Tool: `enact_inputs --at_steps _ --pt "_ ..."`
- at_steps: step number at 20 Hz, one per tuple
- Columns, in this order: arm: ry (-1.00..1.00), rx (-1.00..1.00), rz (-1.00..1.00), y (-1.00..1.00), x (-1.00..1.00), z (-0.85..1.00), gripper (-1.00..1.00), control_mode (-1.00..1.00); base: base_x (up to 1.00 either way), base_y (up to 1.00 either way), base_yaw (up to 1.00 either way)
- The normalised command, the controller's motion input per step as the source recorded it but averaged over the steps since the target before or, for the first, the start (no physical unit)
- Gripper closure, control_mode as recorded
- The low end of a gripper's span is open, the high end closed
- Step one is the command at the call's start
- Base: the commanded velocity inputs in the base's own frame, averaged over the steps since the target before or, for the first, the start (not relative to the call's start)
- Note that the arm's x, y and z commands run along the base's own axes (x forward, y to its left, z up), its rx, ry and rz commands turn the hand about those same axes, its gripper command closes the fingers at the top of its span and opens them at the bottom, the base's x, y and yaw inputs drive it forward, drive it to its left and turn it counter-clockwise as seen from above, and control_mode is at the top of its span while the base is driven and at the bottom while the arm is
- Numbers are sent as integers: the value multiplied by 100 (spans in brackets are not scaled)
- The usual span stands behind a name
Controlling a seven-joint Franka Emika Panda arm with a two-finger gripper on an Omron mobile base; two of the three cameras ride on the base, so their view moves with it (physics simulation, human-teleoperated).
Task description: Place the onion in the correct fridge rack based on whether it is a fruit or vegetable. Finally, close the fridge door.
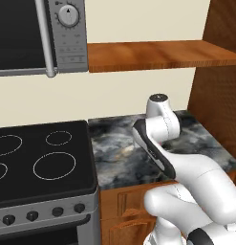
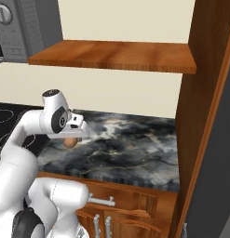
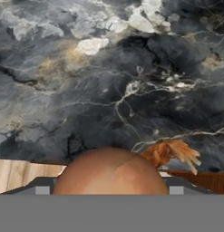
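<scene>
One onion [image 3: 111,171] sits pinched in the tool [image 2: 71,139] above the marble counter [image 2: 135,148].

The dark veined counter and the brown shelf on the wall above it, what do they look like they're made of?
The dark grey counter looks like polished marble or granite: pale veins and rusty blotches run across a faintly glossy surface. The brown shelf looks like varnished wood, with long streaked grain and a soft sheen. Both are rendered, so this is only how they look.
</scene>
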Motion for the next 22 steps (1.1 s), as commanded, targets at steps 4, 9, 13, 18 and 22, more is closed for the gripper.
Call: enact_inputs --at_steps 4,9,13,18,22 --pt "0 0 0 0 0 0 100 100 -99 21 0" --pt "0 0 0 0 0 0 100 100 -86 39 0" --pt "0 0 0 0 0 0 100 100 -68 43 0" --pt "0 0 0 0 0 0 100 100 -100 -11 -16" --pt "0 0 0 0 0 0 100 100 -94 -41 -36"
